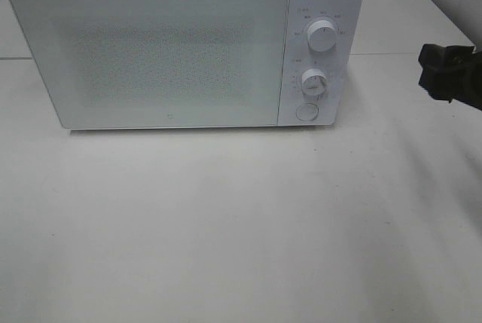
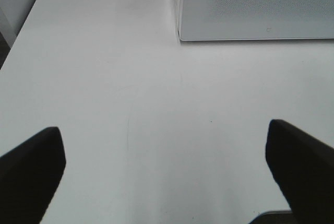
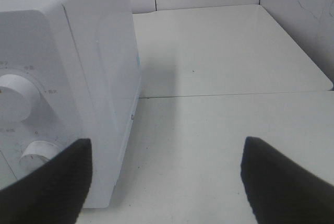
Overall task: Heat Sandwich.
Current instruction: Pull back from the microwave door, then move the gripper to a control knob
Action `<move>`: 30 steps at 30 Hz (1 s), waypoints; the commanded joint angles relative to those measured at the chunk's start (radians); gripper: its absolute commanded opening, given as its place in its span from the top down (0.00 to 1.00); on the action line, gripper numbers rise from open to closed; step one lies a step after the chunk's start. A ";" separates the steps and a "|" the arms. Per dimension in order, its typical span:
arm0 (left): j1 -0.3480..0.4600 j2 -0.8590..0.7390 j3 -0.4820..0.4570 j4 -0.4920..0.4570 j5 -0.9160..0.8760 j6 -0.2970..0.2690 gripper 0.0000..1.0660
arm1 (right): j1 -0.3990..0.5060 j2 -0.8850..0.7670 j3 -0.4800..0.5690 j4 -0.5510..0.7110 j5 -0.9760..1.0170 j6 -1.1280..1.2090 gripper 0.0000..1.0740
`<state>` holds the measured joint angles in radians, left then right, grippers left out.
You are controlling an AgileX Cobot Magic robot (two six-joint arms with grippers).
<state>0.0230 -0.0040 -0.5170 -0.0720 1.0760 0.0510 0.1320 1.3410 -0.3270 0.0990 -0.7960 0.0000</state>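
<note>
Meanwhile, one white microwave (image 1: 166, 52), with two dials (image 1: 323, 35) and one button (image 1: 306, 112), stood shut. The left gripper (image 2: 167, 166) off its front corner and the right gripper (image 3: 164, 182) beside its dials both gaped empty; where the sandwich lay could not be told.

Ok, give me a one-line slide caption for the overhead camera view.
Closed white microwave on a white table, right gripper hovering beside its control dials.
</note>
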 commanded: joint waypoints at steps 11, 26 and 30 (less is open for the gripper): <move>0.002 -0.026 0.001 -0.009 -0.009 -0.003 0.06 | 0.291 0.149 0.023 0.332 -0.208 -0.242 0.29; 0.002 -0.026 0.001 -0.009 -0.009 -0.003 0.06 | 0.575 0.290 -0.010 0.725 -0.363 -0.308 0.29; 0.002 -0.026 0.001 -0.009 -0.009 -0.003 0.06 | 0.611 0.310 -0.050 0.772 -0.357 -0.343 0.29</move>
<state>0.0230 -0.0040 -0.5170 -0.0720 1.0760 0.0510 0.7310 1.6470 -0.3590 0.8510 -1.1400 -0.3170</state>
